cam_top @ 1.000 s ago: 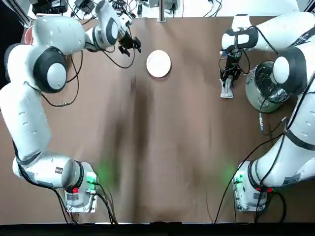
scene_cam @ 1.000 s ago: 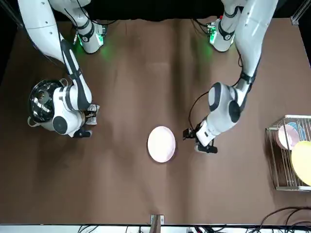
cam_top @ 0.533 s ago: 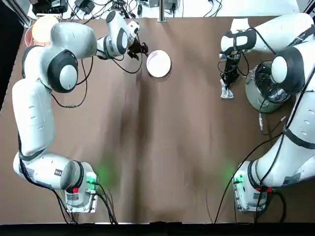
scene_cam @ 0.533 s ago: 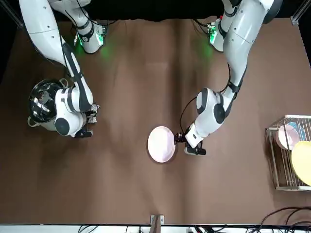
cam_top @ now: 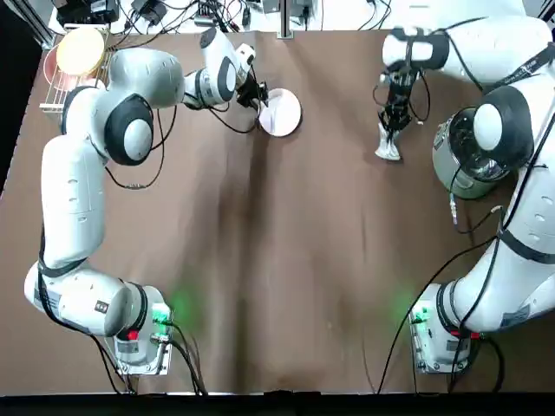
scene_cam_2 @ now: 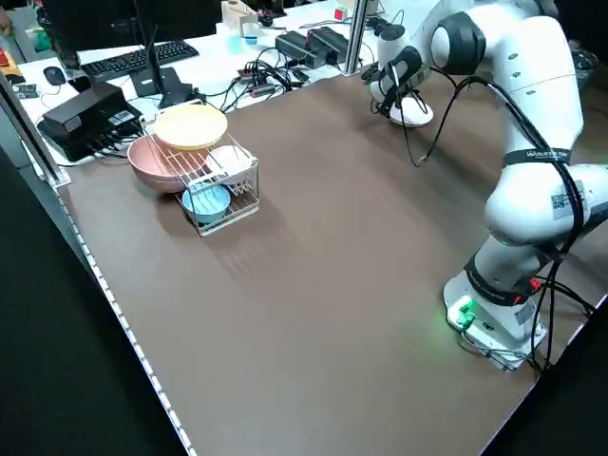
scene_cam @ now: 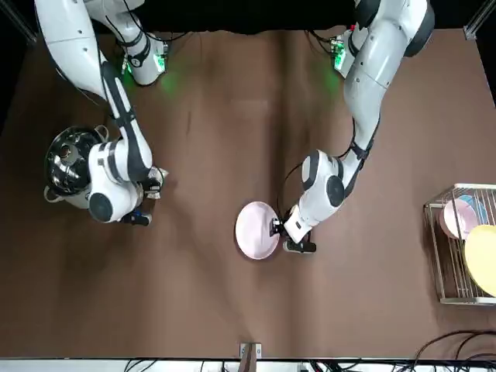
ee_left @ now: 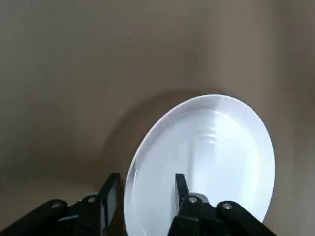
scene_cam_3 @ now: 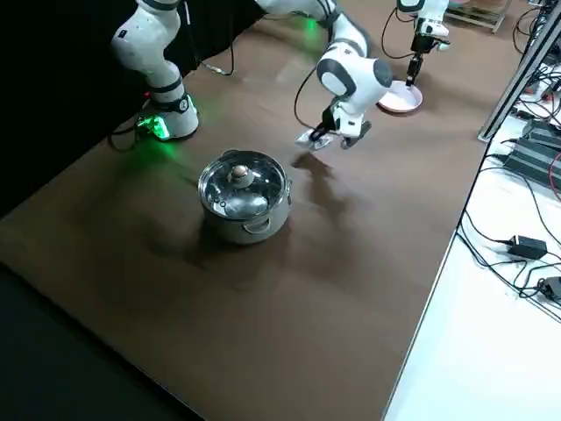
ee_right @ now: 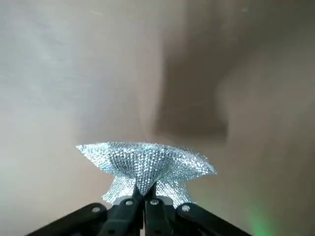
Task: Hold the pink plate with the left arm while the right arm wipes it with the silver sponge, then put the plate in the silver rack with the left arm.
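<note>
The pink plate (cam_top: 282, 113) lies on the brown table near its far edge, also seen in the front view (scene_cam: 256, 230). My left gripper (cam_top: 260, 97) is at the plate's left rim. In the left wrist view it (ee_left: 145, 189) stands open, one finger on each side of the rim, not closed on it. My right gripper (cam_top: 391, 128) is to the right of the plate, shut on the silver sponge (cam_top: 387, 150). The sponge (ee_right: 147, 164) hangs from the fingertips above the table. The silver rack (cam_top: 69, 65) stands at the far left corner.
The rack (scene_cam_2: 217, 185) holds a cream-yellow plate (scene_cam_2: 191, 126), a pink bowl (scene_cam_2: 152, 163) and a pale blue dish (scene_cam_2: 205, 201). A steel pot (cam_top: 471, 152) with a lid stands at the right, close to the right arm. Cables lie beyond the table's far edge.
My left gripper has moved right until its fingers straddle the plate's left rim. My right gripper has lifted the sponge off the table and carried it slightly toward the far edge.
</note>
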You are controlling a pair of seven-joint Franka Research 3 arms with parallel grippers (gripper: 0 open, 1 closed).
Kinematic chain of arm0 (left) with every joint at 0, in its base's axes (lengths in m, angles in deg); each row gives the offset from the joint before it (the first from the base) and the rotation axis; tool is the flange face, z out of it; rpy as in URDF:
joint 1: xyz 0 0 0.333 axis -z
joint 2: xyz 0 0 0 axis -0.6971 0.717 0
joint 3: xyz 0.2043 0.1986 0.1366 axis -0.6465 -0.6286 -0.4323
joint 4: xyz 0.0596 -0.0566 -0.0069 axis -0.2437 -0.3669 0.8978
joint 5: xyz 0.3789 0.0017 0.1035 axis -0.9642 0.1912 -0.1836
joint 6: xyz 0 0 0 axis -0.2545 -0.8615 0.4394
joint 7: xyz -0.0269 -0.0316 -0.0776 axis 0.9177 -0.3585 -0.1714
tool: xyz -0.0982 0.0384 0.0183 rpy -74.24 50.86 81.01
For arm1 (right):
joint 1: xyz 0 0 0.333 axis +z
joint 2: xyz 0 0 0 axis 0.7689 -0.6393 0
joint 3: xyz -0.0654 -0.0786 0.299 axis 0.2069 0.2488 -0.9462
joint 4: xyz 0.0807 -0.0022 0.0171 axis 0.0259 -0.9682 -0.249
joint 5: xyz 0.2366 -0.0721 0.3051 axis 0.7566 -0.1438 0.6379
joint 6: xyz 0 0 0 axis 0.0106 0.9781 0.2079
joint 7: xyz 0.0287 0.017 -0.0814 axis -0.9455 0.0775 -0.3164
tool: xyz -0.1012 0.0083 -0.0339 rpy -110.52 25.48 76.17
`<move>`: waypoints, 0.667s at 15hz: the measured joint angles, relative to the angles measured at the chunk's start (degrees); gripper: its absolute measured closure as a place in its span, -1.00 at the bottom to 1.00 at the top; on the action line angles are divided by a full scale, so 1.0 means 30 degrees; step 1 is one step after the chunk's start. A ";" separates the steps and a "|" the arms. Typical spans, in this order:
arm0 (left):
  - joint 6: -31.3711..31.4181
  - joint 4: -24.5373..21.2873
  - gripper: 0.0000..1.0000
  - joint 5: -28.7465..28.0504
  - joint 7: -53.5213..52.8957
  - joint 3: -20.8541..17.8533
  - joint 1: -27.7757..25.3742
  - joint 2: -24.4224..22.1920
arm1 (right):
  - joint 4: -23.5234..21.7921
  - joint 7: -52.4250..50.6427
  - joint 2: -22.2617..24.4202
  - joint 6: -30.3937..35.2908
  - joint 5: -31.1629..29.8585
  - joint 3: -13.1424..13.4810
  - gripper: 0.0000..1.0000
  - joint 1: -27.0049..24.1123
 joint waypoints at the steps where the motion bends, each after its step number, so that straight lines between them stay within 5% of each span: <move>1: 0.0215 0.0048 -0.07 0.0000 0.0001 -0.0006 0.0075 0.0144 | 0.0656 0.0126 0.0035 0.0492 0.0991 0.0021 0.96 -0.0008; 2: 0.0501 0.0077 0.07 -0.0001 0.0001 -0.0011 0.0122 0.0292 | 0.1733 0.0955 0.0093 0.0990 0.3111 0.0020 0.96 -0.0002; 7: 0.0949 0.0087 0.19 -0.0468 -0.0006 -0.0024 0.0140 0.0323 | 0.3243 0.3655 0.0095 0.0937 0.7140 -0.0151 0.96 0.0654; 10: 0.1330 0.0086 0.47 -0.0931 -0.0006 -0.0027 0.0141 0.0424 | 0.3323 0.5339 0.0072 -0.1319 0.8743 -0.0198 0.96 0.1765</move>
